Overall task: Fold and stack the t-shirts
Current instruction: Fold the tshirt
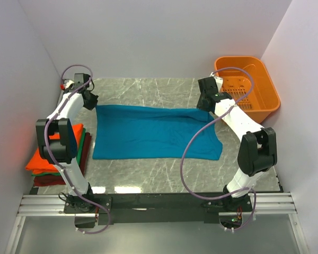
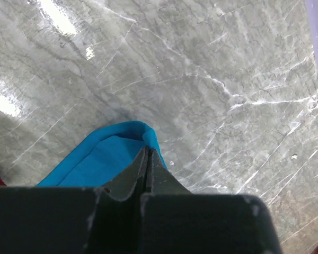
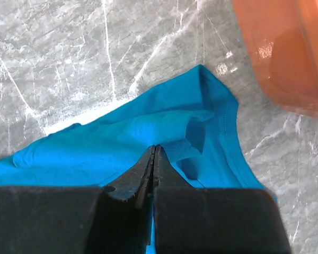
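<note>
Teal t-shirt (image 1: 153, 135) is spread across the middle of the grey marble table (image 1: 148, 90) with its far edge held up off it, a wide rectangle with its long edges running left to right and a few soft wrinkles toward its right end. Both arms reach to its far edge. The left gripper (image 1: 90, 100) sits at the far-left corner with its jaws pressed together on the hemmed corner of the cloth, which curls up against the fingertips in the left wrist view. The right gripper (image 1: 205, 103) sits at the far-right corner, its jaws likewise closed on the fabric, with a small puckered fold just beside the tips. At the table's left edge, right beside the spread shirt, rests a stack of folded shirts: an orange t-shirt (image 1: 40, 161) on top, a green t-shirt (image 1: 81, 144) under it, and a dark red t-shirt (image 1: 47, 180) at the bottom. An orange basket (image 1: 265, 79) stands in the far-right corner, near the right gripper.
</note>
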